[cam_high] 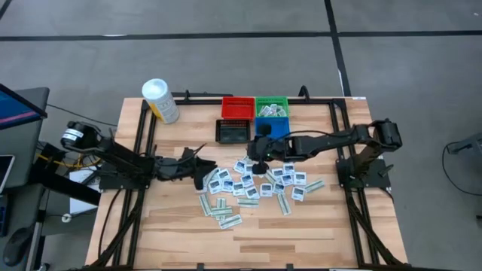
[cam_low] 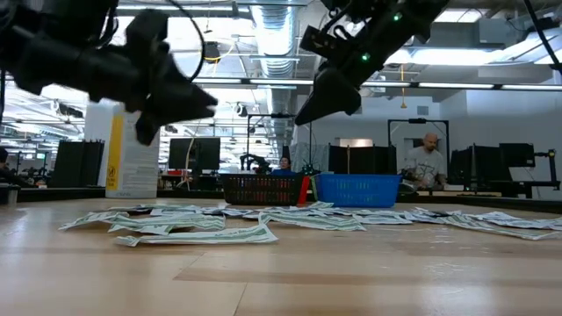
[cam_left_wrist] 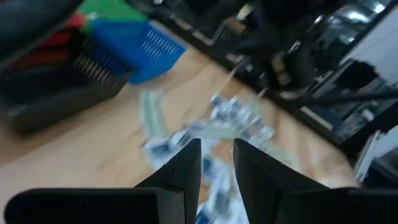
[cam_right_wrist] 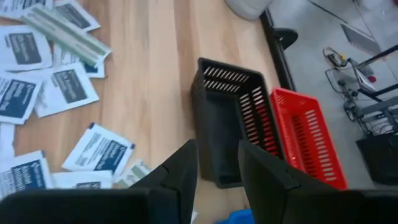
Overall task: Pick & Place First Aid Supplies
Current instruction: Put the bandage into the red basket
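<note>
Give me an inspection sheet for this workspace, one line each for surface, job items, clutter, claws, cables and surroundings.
Surface: wooden table, bare toward the near edge.
Job's things: packets scattered mid-table, square white ones and narrow pale strips; some already in the green bin.
Clutter: white tub at the far left; red bin, black bin and blue bin in a cluster.
Claws: left claw above the pile's left edge, slightly parted, empty; right claw raised near the black bin, slightly parted, empty.
Cables: a dark cable on the floor at right.
Surroundings: a person at benches beyond the table.
</note>
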